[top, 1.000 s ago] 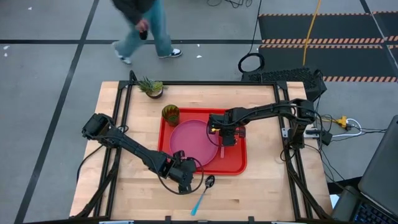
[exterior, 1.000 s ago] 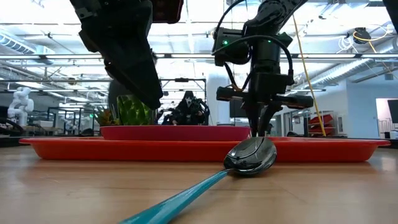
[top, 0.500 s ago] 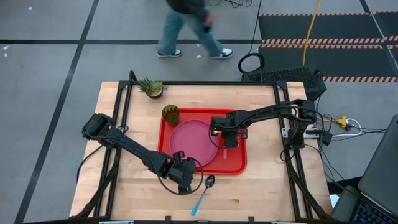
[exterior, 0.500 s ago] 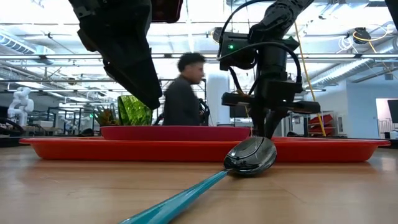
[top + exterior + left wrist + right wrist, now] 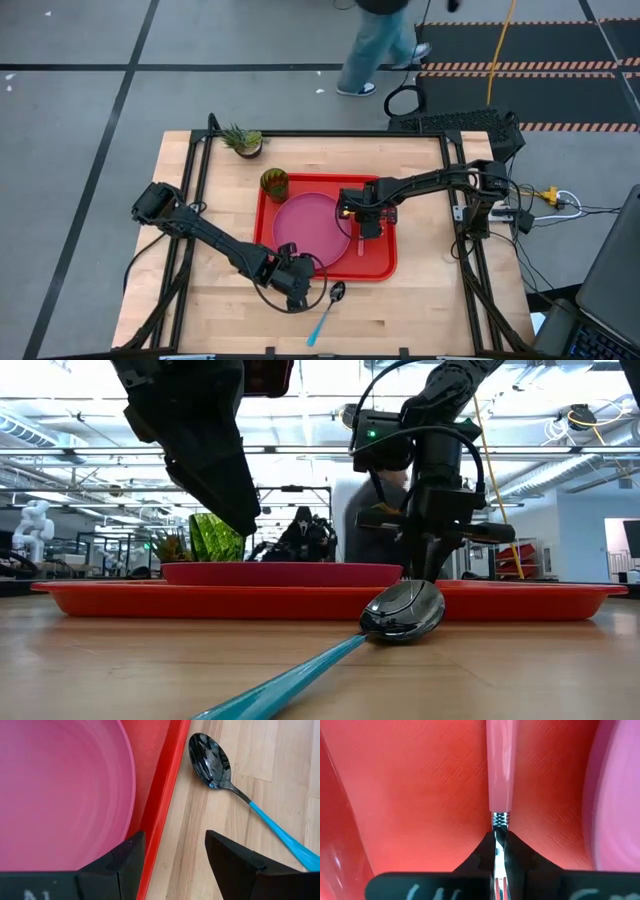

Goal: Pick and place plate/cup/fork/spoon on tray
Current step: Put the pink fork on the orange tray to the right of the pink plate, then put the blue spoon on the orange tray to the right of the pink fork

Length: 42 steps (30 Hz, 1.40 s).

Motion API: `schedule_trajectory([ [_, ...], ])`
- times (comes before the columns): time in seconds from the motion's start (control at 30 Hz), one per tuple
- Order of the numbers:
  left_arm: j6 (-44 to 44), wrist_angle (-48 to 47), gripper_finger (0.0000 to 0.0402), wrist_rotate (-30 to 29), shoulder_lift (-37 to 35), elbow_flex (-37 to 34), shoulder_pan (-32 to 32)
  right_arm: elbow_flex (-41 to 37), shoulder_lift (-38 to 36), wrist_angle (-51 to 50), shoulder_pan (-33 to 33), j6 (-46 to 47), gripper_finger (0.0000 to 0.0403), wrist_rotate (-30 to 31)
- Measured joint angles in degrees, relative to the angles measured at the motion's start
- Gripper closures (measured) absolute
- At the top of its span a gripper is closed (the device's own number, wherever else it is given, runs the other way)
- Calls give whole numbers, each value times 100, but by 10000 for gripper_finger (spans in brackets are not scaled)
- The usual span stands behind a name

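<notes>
The red tray (image 5: 382, 262) lies mid-table. The pink plate (image 5: 310, 228) lies flat in it, and the green cup (image 5: 274, 184) stands upright in its far left corner. My right gripper (image 5: 364, 226) is low over the tray's right part, beside the plate, shut on the fork (image 5: 500, 767). The fork's pink handle points toward the near edge. The spoon (image 5: 327, 307) lies flat on the table just in front of the tray, its bowl (image 5: 209, 761) toward the rim. My left gripper (image 5: 175, 865) is open above the tray's near rim (image 5: 165, 805), one finger over the plate side, one over the table. My right gripper pinches the fork's metal neck (image 5: 500, 822) between its two fingers, just past the end of the pink handle. The fingers come from above and point down. The handle (image 5: 357, 247) runs out ahead of them, low over the tray floor; I cannot tell whether it rests there.
A small spiky potted plant (image 5: 243, 140) stands at the table's far left. Bare wood lies left and right of the tray and along the near edge. A person walks on the floor beyond the far edge.
My right gripper has shifted slightly toward the table's right edge with the fork, staying low over the tray. The person behind the table has walked from left to right.
</notes>
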Motion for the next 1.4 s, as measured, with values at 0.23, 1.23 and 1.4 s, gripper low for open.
schedule_trajectory([
  [0.23, -82, -1, 193, 0, 0, 0, -13, 0, 0, -17, 0, 78, 351, -11],
  [1.23, -150, -42, 193, -9, 0, 0, -50, -1, -1482, -685, 706, 952, 273, 329],
  [1.4, -385, -42, 193, -9, 0, 0, -46, 0, -1824, -592, 1366, 2271, 273, 322],
])
